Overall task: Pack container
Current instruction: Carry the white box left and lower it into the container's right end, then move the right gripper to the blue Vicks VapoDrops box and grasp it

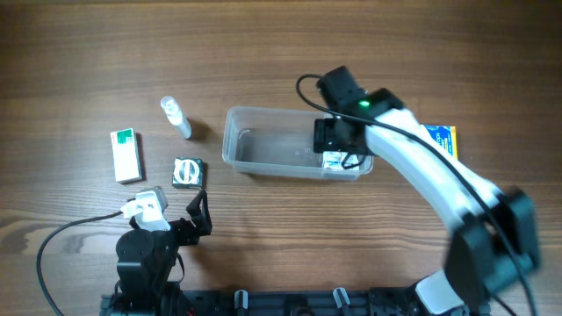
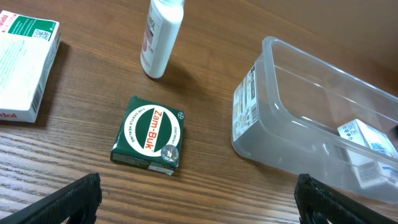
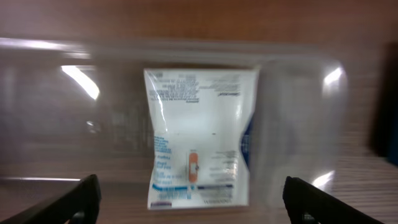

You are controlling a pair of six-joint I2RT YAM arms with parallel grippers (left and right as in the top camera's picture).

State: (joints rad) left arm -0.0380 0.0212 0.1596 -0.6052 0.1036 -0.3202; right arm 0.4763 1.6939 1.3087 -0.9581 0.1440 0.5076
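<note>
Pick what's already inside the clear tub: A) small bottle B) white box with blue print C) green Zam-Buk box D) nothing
B: the white box lies on the floor of the container, while the Zam-Buk box and the bottle sit on the table outside it.

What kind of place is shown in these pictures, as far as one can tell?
Probably a robot test bench: a wood-grain table, a white robot arm reaching over a clear container, and small pharmacy goods such as a Zam-Buk box.
</note>
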